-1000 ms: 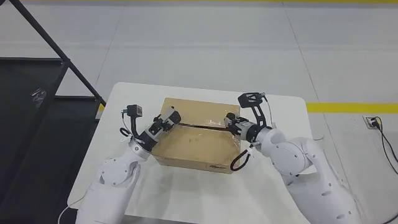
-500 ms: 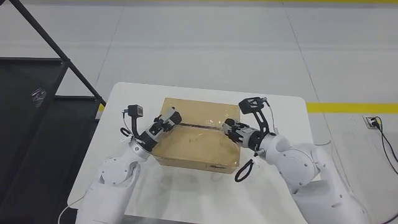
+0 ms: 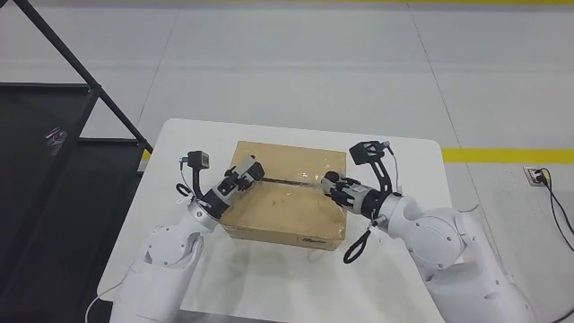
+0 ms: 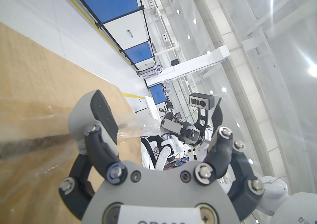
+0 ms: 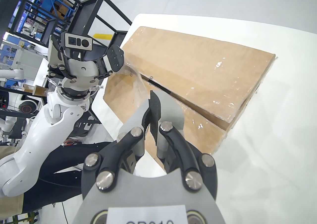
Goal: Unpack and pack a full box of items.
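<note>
The work stands at the very start of unpacking: the cardboard box (image 3: 282, 211) sits closed in the middle of the white table (image 3: 395, 157), its two top flaps meeting along a dark seam (image 5: 188, 103) under clear tape (image 5: 138, 90). The right gripper (image 5: 151, 97) has its fingers pressed together at the end of the seam on its own side. A loose, crinkled end of the tape rises at its tips, so it appears to be pinching the tape to strip it off. The left gripper (image 4: 158, 108) hangs spread wide over the opposite end of the lid, one pad just above the cardboard, gripping nothing. The next move likely calls for a steady pull along the seam, low and in line with it, while the left arm steadies the box so it neither slides nor lifts. What the box contains cannot be told, as the flaps cover everything.
</note>
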